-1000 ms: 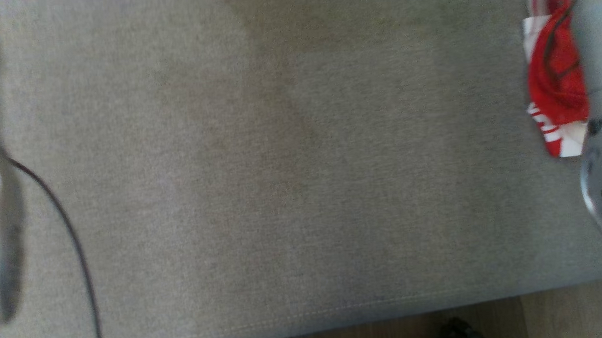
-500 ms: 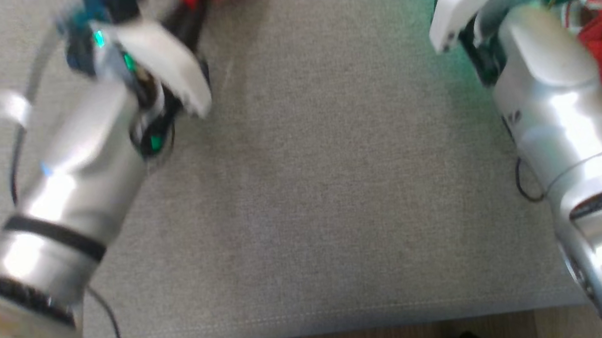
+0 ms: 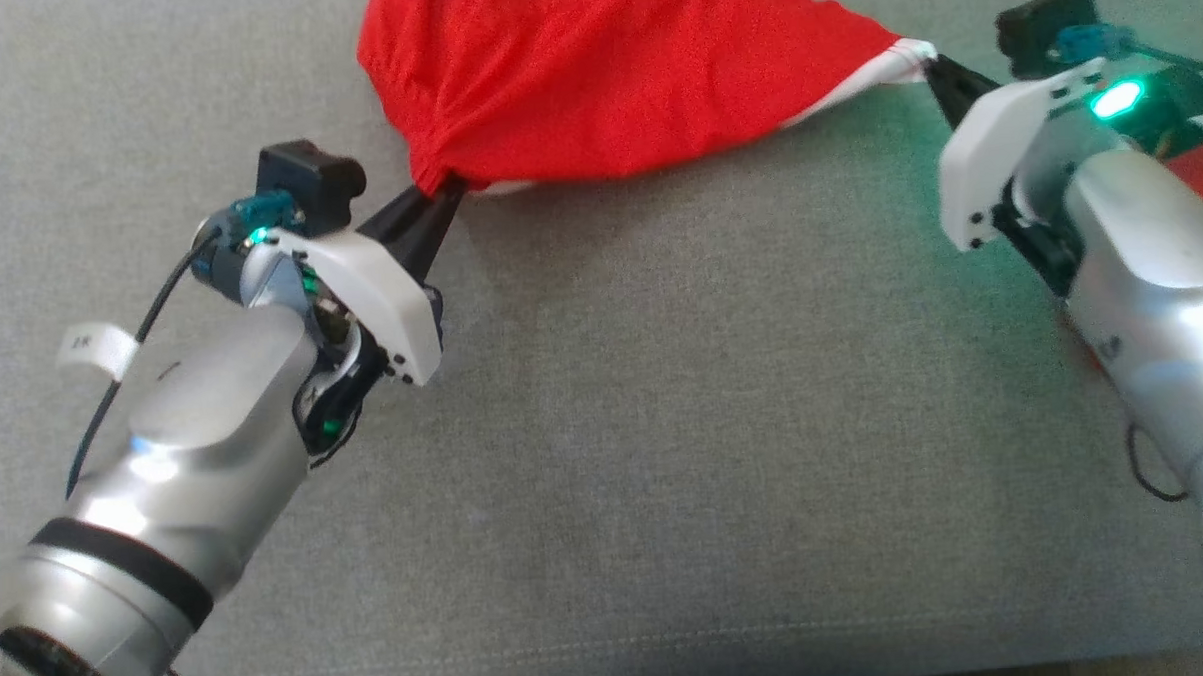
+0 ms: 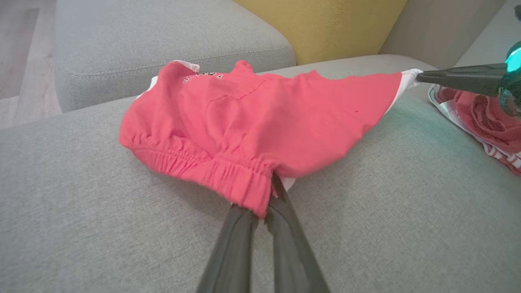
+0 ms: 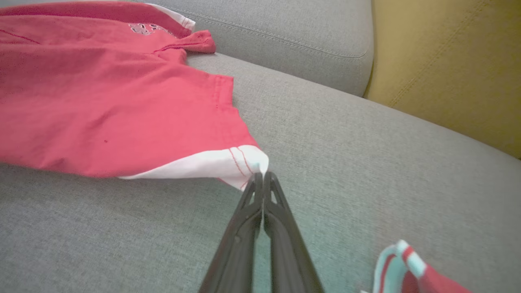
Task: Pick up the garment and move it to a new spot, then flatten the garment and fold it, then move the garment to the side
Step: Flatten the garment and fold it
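L gripper [image 3: 444,191] pinched tight on the garment's [image 3: 592,78] gathered elastic hem. R gripper [image 3: 930,61] clamped on its white-trimmed corner. Garment: red w/ white edging, stretched btwn both, sagging onto grey sofa seat [image 3: 665,426]. L wrist view adds printed lettering [image 4: 202,76], yellow cushion [image 4: 325,28], and 2nd red-white striped cloth [image 4: 488,122] near R gripper.

You see two garments on the sofa [image 3: 665,426]: red garment [image 3: 602,68] and striped garment [image 4: 484,114]. Two grippers, left gripper [image 3: 448,195] and right gripper [image 3: 934,66].
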Controlling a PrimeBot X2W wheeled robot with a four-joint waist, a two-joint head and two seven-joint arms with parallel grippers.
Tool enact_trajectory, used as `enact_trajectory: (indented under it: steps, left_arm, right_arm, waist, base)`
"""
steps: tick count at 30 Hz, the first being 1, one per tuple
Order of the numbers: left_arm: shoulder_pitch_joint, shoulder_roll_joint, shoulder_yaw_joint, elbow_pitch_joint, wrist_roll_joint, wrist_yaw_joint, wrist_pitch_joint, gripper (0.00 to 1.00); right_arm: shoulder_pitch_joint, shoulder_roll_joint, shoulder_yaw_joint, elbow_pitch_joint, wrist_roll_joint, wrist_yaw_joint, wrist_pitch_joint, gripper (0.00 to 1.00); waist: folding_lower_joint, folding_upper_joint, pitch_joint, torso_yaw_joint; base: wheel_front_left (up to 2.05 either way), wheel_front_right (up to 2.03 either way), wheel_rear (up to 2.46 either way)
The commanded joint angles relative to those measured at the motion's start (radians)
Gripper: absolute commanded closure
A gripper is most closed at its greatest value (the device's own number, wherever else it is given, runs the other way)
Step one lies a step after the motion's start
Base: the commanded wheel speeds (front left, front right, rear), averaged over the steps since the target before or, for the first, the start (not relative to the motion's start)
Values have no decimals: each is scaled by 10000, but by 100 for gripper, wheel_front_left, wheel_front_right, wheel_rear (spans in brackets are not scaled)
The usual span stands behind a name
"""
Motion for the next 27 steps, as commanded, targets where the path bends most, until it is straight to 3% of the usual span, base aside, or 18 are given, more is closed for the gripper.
enact_trajectory:
  steps: [1,11,22,27]
  left_arm:
    - [-221,403,365,-204,-39,3,-111,100]
    - [696,305,498,-626,104,3,-153,100]
    - [2766,601,-866,-1684,-86,19,27,100]
    - [3583,690,-1230,-2722,-109,285,291,100]
  right_arm:
    - [150,-120,122,-304,153,-9,32,100]
    - [1419,-1816,2248,-2757,2674,-9,2577,100]
    - [2616,-3882,3504,-5195,4876,-9,4462,100]
    - [3153,-4884,3763,-6099,5488,-9,5356,100]
  waist:
    - [1,0,-184,-8]
    - [1,0,-1495,-238]
    - [1,0,-2939,-411]
    - [1,0,-3286,-396]
  base:
    - [0,0,0]
    - [0,0,0]
    - [0,0,0]
    - [0,0,0]
